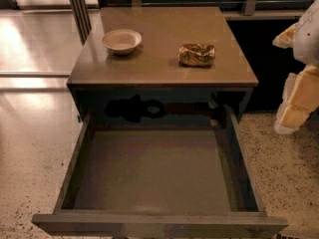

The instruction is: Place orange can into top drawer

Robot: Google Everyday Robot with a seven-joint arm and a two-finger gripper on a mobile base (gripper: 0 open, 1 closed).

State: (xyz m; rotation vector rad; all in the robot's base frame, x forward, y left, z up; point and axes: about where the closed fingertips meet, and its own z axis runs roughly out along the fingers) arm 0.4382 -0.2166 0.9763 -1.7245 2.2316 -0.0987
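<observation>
The orange can (pixel 197 54), crushed and crinkled, lies on its side on the cabinet top (pixel 164 29), right of centre. The top drawer (pixel 154 171) is pulled wide open below the cabinet top, and its flat bottom holds nothing. My gripper (pixel 300 96) shows as white and cream parts at the right edge of the camera view. It is off to the right of the cabinet, level with the drawer's back, and apart from the can. It holds nothing that I can see.
A round off-white bowl (pixel 121 41) stands on the cabinet top, left of the can. Speckled floor (pixel 284 168) lies right of the drawer and shiny floor (pixel 35 128) lies left. A dark railing (pixel 79 9) runs behind the cabinet.
</observation>
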